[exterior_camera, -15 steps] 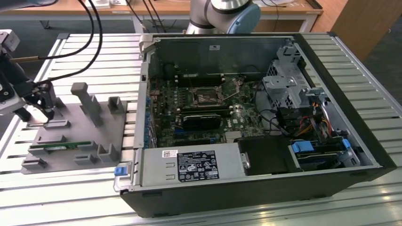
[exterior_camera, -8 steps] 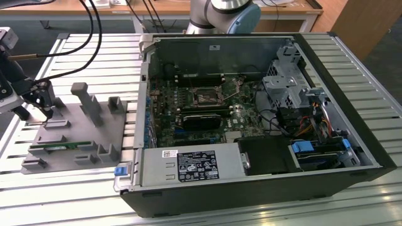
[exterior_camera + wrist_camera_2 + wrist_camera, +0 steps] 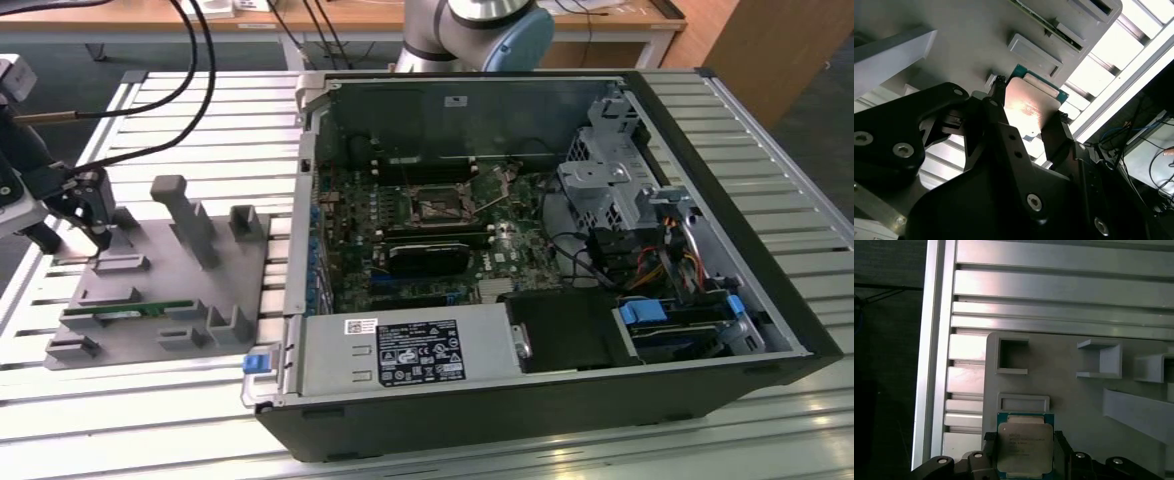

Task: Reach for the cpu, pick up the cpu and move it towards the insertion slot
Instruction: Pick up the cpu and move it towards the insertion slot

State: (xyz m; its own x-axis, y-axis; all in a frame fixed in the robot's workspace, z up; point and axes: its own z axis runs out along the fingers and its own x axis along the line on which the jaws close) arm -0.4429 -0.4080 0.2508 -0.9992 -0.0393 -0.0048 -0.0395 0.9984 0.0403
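The cpu (image 3: 1024,445), a flat square chip with a silvery top and a teal rim, sits between my gripper's (image 3: 1024,440) two dark fingers. In the second wrist view the cpu (image 3: 1029,107) glints with a finger pressed on each of two opposite edges, so the gripper (image 3: 1026,110) is shut on it, just over the grey fixture plate (image 3: 969,45). In the exterior view the gripper (image 3: 83,215) hangs over the far left end of the fixture plate (image 3: 147,300). The insertion slot (image 3: 438,207) is a square metal-framed socket on the motherboard inside the open computer case, well off to the exterior view's right.
The open computer case (image 3: 747,200) fills the middle and right of the slatted aluminium table (image 3: 174,100). The fixture plate carries upright grey posts (image 3: 187,225) and a green memory stick (image 3: 127,310). Cables (image 3: 187,80) hang over the table's far left. The arm's base (image 3: 474,30) stands behind the case.
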